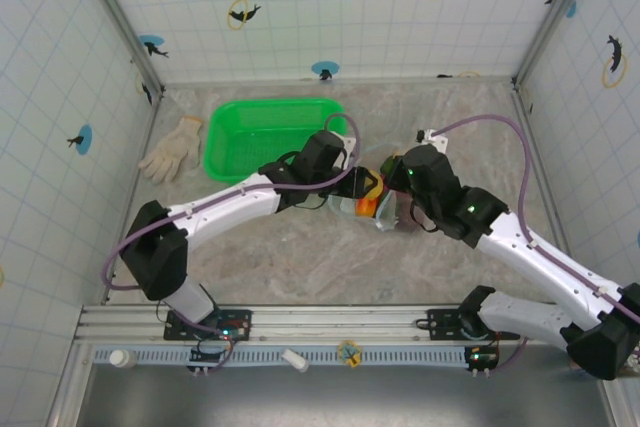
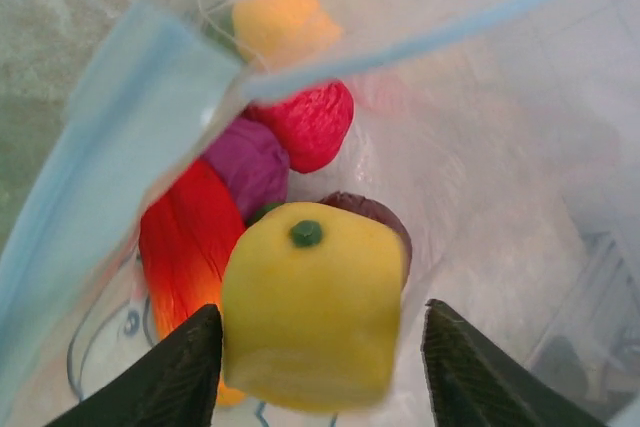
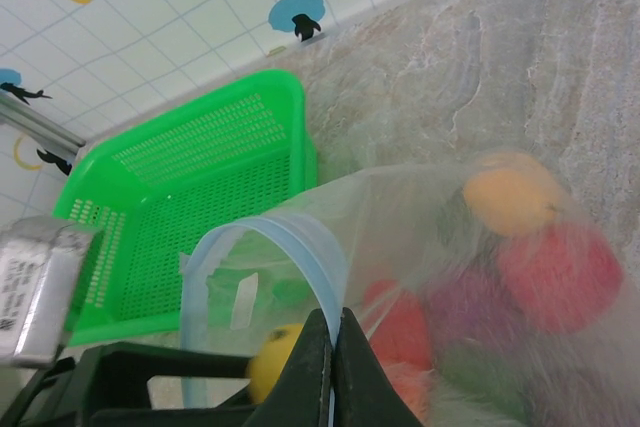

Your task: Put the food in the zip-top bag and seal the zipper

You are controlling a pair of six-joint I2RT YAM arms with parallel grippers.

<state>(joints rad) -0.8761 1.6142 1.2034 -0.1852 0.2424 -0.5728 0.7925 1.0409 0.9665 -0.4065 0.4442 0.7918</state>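
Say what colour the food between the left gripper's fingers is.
Yellow food, green dot on top; best in left wrist view.

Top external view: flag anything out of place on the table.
A white glove lies on the table just left of the green basket, unrelated to the bagging. Nothing else stands out.

I see the clear crinkly plastic bag (image 3: 400, 197) open, its light-blue zipper strip (image 3: 320, 267) unsealed. Orange, red, magenta and maroon rounded toy foods (image 2: 310, 122) sit inside, and a yellow toy food (image 2: 312, 317) is at the mouth.
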